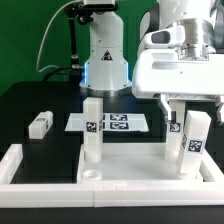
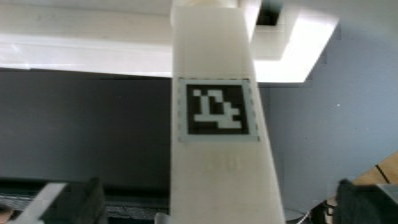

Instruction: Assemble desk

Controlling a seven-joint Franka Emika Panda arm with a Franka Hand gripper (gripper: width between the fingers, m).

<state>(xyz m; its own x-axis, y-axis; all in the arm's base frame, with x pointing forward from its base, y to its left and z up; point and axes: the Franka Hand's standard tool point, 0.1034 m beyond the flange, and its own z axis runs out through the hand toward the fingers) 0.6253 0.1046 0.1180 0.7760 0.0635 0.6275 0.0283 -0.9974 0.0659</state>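
**Exterior view.** Set off the arm, on the near side of the black counter [image 1: 40, 100]. Sits a little above the surface and faces across it toward the white robot base [image 1: 105, 60] at the back. Middle distance: it takes in the work area from the long low white border wall [image 1: 110, 192] in front to the green backdrop behind.

**Wrist view.** Carried on the wrist above the pincer [image 1: 190, 114], looking along its dark fingertips [image 2: 71, 200]. Very near: a tall white square plastic leg block [image 2: 222, 120] with a black-and-white tag fills the middle of the picture.

**Shared.** That one leg block [image 1: 193, 140], standing at the exterior view's right beneath the arm.
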